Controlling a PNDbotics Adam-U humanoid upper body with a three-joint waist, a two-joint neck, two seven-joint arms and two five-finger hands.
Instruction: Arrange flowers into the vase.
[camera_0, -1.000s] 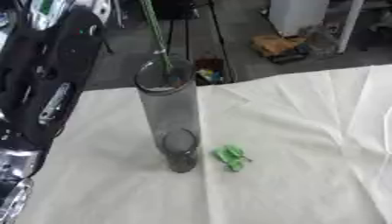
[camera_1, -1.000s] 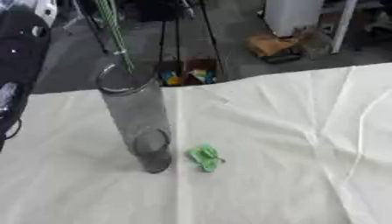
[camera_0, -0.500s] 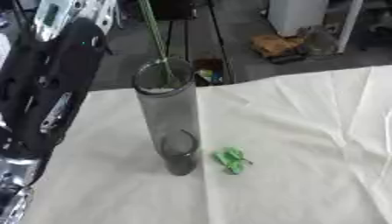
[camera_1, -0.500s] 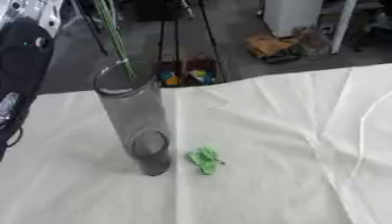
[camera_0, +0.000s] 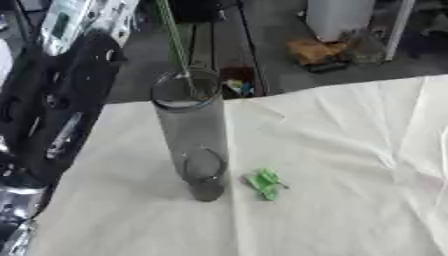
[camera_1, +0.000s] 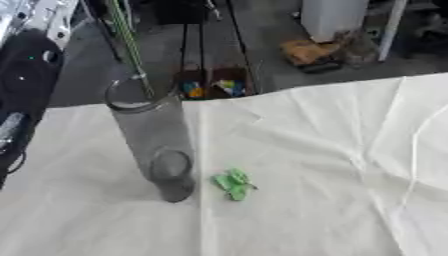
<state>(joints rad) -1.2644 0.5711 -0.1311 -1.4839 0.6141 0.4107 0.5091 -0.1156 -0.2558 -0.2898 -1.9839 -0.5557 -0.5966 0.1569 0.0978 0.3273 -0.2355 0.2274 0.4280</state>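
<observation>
Far left: left arm (camera_0: 52, 115), black with silver joints, running down the picture's edge; hand itself beyond the frame, so state of the fingers not determinable. Left of centre: clear cylindrical vase (camera_0: 191, 135), upright on the white-clothed table (camera_0: 350, 165). Thin green flower stems (camera_0: 178, 45) entering the vase mouth from above, long axis near vertical with a slight lean to upper left, lower ends just inside the rim, blooms out of view overhead. Just right of the vase base: small green leafy scrap (camera_0: 265, 183), flat on the cloth, apart from the glass. Right hand absent from both views. Judged step: stems lowering straight down along the vase axis, left arm nearer.
</observation>
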